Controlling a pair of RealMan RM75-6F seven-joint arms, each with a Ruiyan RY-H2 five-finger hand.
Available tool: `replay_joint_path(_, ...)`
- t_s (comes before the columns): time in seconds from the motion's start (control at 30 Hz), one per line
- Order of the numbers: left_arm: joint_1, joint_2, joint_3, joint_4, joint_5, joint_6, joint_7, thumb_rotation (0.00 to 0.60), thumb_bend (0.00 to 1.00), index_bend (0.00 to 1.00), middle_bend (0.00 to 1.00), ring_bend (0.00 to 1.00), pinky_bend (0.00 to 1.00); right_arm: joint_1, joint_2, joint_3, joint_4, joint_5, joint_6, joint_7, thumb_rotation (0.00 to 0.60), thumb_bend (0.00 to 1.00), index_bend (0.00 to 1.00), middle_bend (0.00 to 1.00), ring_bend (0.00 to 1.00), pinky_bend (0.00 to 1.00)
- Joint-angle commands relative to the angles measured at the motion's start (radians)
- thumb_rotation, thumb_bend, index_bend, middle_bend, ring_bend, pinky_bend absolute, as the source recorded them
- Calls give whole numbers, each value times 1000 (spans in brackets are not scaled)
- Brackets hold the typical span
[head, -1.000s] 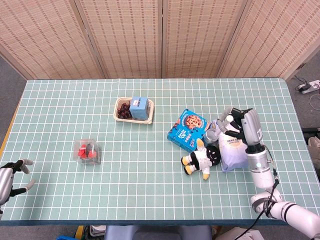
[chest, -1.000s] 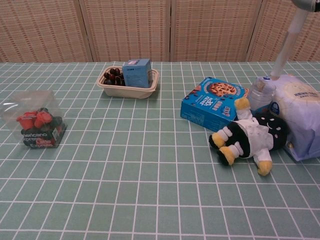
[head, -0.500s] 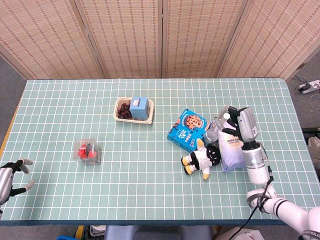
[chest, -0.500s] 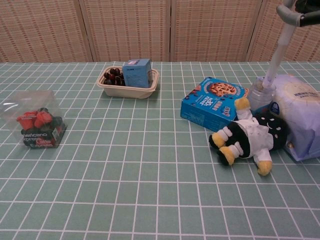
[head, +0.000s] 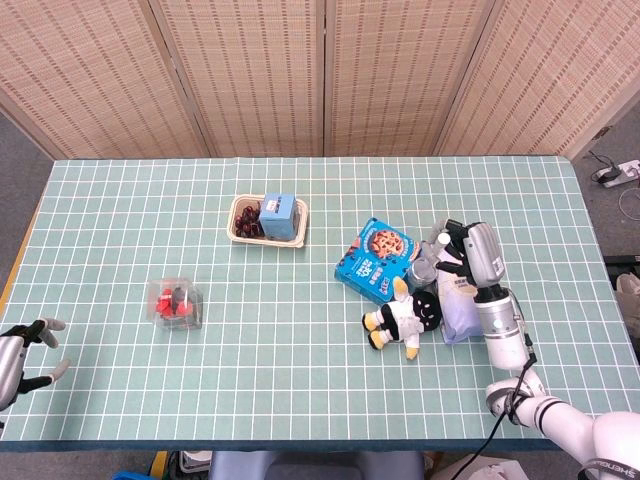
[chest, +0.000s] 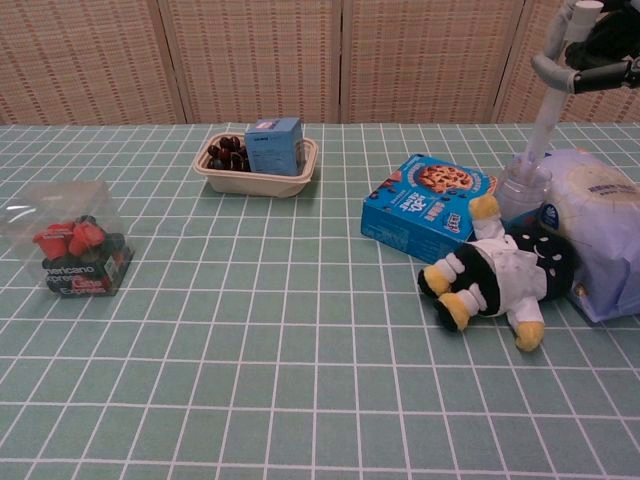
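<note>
Presently logged: clear plastic bottle (chest: 522, 186), apparently upright between blue cookie box (chest: 425, 212) and white bag (chest: 605, 235). Judged light, smooth, slippery, easily squashed; best taken round mid-body. Right hand (head: 460, 248) poised above, fingers closed round a long clear tube. Left hand (head: 20, 358) spread, empty.

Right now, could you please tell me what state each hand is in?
Left hand: open, fingers apart, holding nothing, at the table's near left edge.
Right hand: above the bottle and white bag; gripping a long clear tube.
</note>
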Motion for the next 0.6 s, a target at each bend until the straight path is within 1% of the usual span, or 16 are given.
replay_joint_path(0.03,0,0,1,-1,2,0,1,600,224,456,507,439,555,0,-21,-6,27,7,-12,19,600,589,703,1000,1000,1000)
replay_joint_path(0.33,0,3,2,-3,0,-4,-2,600,223,456,507,439,555,5,-73,-17,110,15,-34,63,600,589,703,1000,1000,1000)
replay_joint_path(0.6,-1,4,4,-6,0,-9,2,600,223,456,507,438,555,0,-74,-27,126,23,-58,66,600,572,703,1000,1000,1000)
